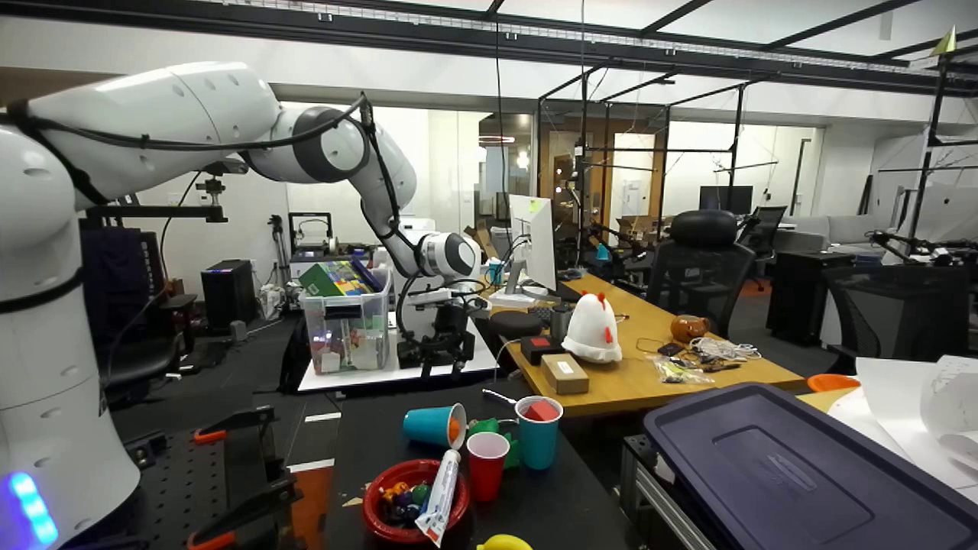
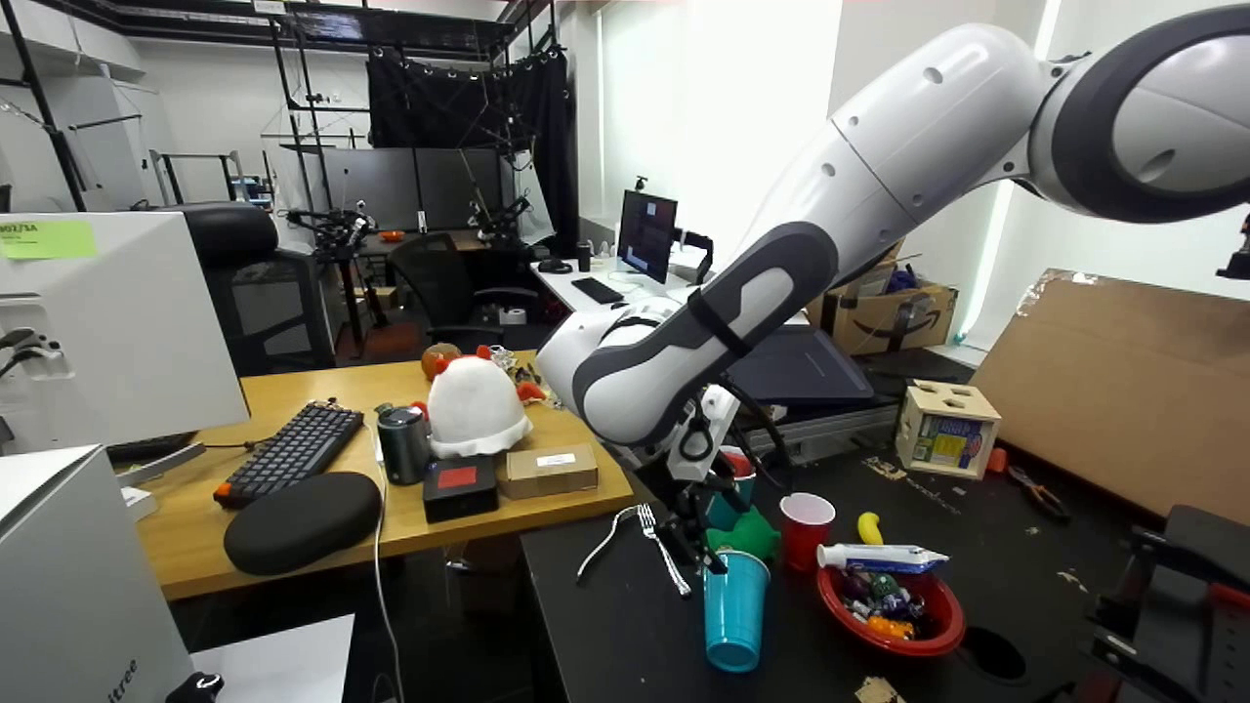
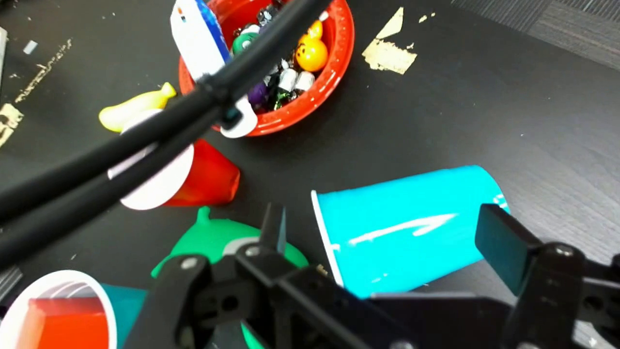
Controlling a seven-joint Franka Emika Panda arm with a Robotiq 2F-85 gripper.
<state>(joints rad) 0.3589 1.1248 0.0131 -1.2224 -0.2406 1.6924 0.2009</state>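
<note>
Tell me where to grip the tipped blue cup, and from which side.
Probably across the mid-body, from above: the blue cup lies on its side, round wall up, narrower across than along. In the wrist view the open pincer spans its length, so turning crosswise first seems wise.

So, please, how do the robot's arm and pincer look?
The arm is white and rounded with dark grey bands; a black cable runs along it, and blue lights glow near its base. The pincer is black, with two flat-padded fingers.
</note>
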